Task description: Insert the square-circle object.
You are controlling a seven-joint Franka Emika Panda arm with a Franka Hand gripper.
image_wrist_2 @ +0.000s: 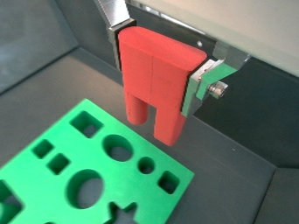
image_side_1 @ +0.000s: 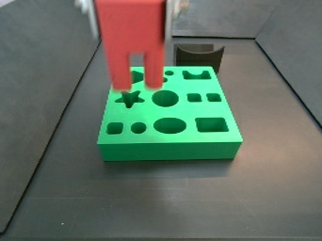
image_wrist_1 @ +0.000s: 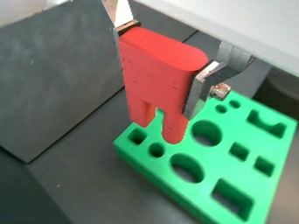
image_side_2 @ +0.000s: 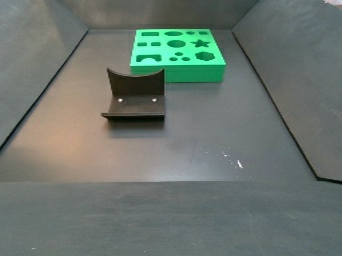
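Observation:
My gripper (image_wrist_1: 163,63) is shut on a red two-pronged piece (image_wrist_1: 158,74), seen in both wrist views (image_wrist_2: 158,74). The silver fingers (image_wrist_2: 197,87) clamp its narrow ends, prongs pointing down. The piece (image_side_1: 131,38) hangs just above the front left part of the green board (image_side_1: 170,149), over the small square and round holes. The board, with several shaped holes, also shows in both wrist views (image_wrist_1: 214,156) (image_wrist_2: 122,175) and at the far end of the floor in a side view (image_side_2: 181,72). The red piece is the square-circle object.
The dark L-shaped fixture (image_side_2: 134,95) stands on the dark floor in front of the board in a side view, and behind the board in the other (image_side_1: 197,52). Dark walls (image_side_2: 40,90) slope up round the floor.

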